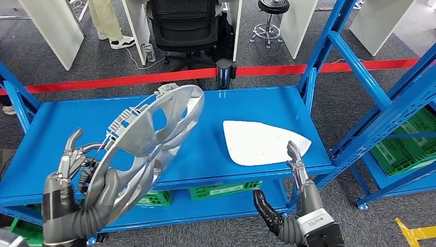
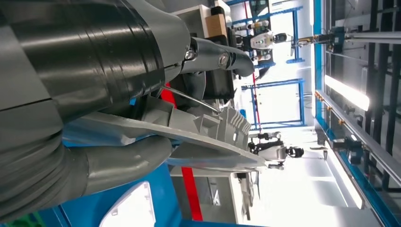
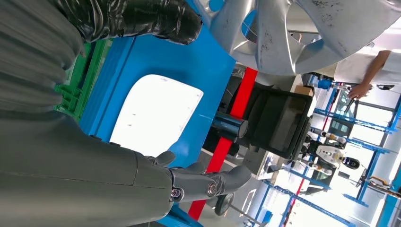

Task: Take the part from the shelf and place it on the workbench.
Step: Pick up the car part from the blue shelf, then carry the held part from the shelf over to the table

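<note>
The left hand [image 1: 77, 180] grips a silver hubcap [image 1: 149, 139], tilted above the blue shelf [image 1: 56, 128]. The right hand [image 1: 288, 200] holds nothing, fingers apart, near a white panel [image 1: 259, 141], possibly a mirror cover. No writing is legible.

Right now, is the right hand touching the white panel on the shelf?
Apart. In the head view the right hand hangs open in front of the shelf edge, with bare blue shelf beside the white panel.
</note>
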